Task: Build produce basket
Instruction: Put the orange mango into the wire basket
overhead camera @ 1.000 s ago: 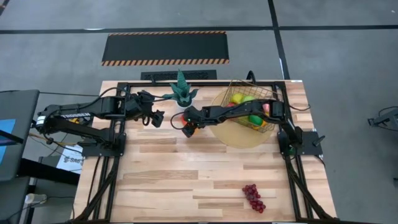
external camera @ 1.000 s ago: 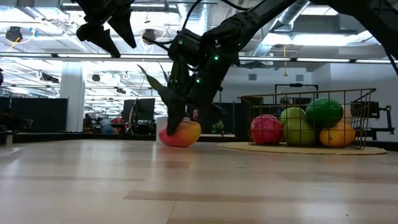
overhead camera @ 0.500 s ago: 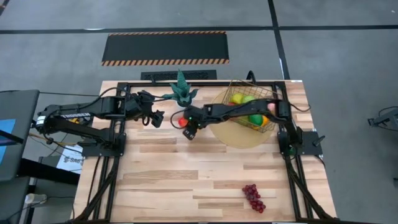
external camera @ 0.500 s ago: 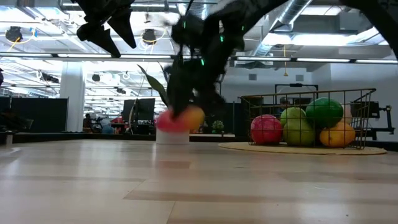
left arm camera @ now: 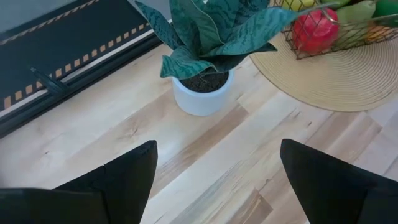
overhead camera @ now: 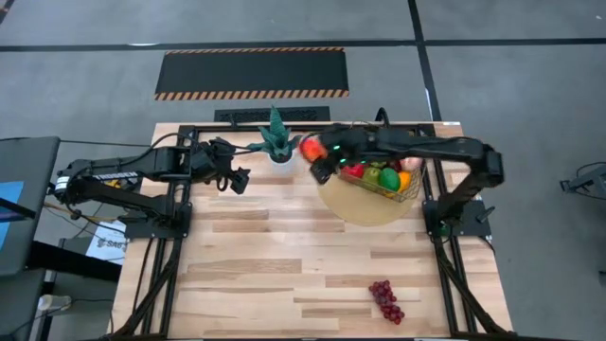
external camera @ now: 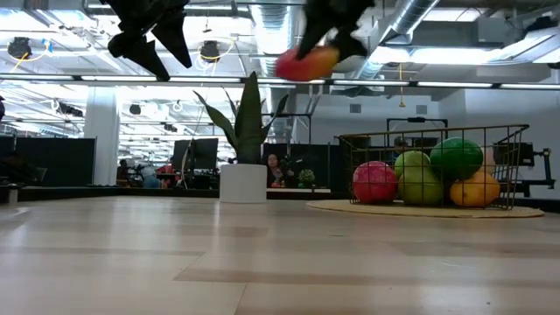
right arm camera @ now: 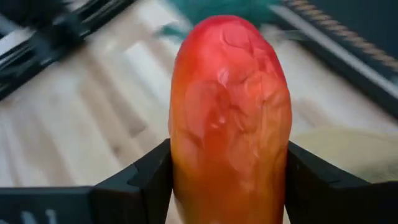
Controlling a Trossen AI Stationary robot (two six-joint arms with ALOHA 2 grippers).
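My right gripper [overhead camera: 320,161] is shut on a red-orange mango [right arm camera: 230,118], held high over the table just left of the wire basket [overhead camera: 386,163]. In the low view the mango [external camera: 306,63] hangs well above the basket's rim [external camera: 437,133]. The basket stands on a round tan mat [overhead camera: 365,206] and holds red, green and orange produce [external camera: 420,179]. Purple grapes [overhead camera: 385,300] lie on the table near its front right. My left gripper [left arm camera: 217,180] is open over the far left of the table, beside a potted plant [overhead camera: 276,137], with nothing between its fingers. My right gripper pinches the mango's two long sides [right arm camera: 180,168] between its two fingers [right arm camera: 140,180]. The mango stands out past the fingertips, its red end away from the wrist. It is lifted clear of the table, with the gripper above it in the low view.
The potted plant [external camera: 243,140] in a white pot stands at the far edge, between the two grippers. Black frame rails run along the table's left, right and far sides. Bare wood lies across the middle and near left of the table.
My right gripper has taken hold of the mango, which lay on the table near the plant. It has lifted the mango clear and carried it up and toward the far right, to the basket's left side. The left arm has kept still.
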